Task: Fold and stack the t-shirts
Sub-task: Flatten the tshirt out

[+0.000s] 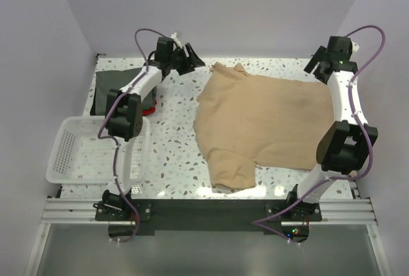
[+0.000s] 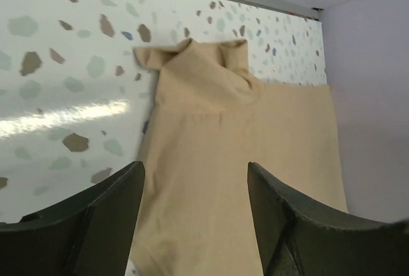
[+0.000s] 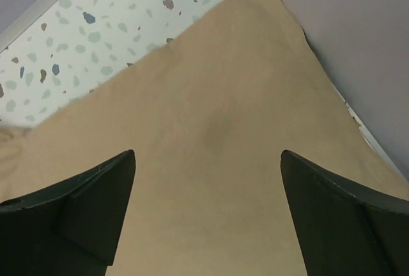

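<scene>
A tan t-shirt (image 1: 268, 119) lies spread over the middle and right of the table, one sleeve folded near the front edge (image 1: 231, 170). A dark grey-green t-shirt (image 1: 110, 87) lies at the far left, with a thin red edge (image 1: 149, 106) showing beside it. My left gripper (image 1: 190, 60) hovers open by the tan shirt's far left corner; the left wrist view shows the tan cloth (image 2: 211, 135) below the spread jaws (image 2: 195, 177), nothing between them. Above the shirt's far right corner, my right gripper (image 1: 318, 64) is open too, over bare tan cloth (image 3: 211, 97) in its wrist view (image 3: 208, 158).
A white mesh basket (image 1: 67, 151) stands at the front left, next to the left arm. Walls close the table in at the back and on both sides. Speckled tabletop (image 1: 176, 142) shows between basket and tan shirt.
</scene>
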Available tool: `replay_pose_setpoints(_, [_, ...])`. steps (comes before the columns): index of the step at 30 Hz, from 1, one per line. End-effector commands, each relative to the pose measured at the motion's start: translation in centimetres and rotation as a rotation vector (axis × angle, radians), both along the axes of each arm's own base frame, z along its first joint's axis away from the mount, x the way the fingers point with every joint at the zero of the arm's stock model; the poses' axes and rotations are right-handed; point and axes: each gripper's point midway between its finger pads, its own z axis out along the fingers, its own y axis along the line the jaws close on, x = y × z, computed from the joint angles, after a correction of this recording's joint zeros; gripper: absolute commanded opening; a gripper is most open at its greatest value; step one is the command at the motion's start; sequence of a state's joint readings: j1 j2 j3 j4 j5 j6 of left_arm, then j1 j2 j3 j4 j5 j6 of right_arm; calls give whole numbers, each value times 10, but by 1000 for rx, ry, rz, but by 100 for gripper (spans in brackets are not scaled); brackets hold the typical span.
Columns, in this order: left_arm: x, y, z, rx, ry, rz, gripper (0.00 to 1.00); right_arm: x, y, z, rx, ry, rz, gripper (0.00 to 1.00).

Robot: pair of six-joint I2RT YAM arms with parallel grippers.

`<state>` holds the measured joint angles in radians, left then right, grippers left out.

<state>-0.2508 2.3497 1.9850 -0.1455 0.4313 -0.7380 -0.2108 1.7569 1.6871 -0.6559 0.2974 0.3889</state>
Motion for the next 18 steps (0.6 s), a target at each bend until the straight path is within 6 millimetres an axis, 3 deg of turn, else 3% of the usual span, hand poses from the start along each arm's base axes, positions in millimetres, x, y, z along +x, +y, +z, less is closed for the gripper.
replay_pose_setpoints(1, [-48,-30,148,-21,-292,-100,70,-15,16,25,21,-84,77,99])
replay_pose_setpoints(4, [-75,-47,118,-5,-221,-131,71,-31,27,10,60,-50,111,99])
replay_pose_setpoints(5, [-86,-60,117,-6,-211,-144,71,-43,30,-1,68,-24,113,99])
replay_pose_setpoints(6, [-95,-67,101,-2,-170,-156,71,-48,33,-4,72,-17,119,99])
replay_pose_setpoints(11, [-133,-113,62,1,-76,-239,72,-81,45,-38,106,81,152,99])
replay_pose_setpoints(14, [-146,-132,35,-2,-12,-266,72,-95,51,-61,143,135,153,99])
replay_pose_setpoints(18, [-156,-138,-3,11,84,-266,72,-108,59,-79,182,173,160,99])
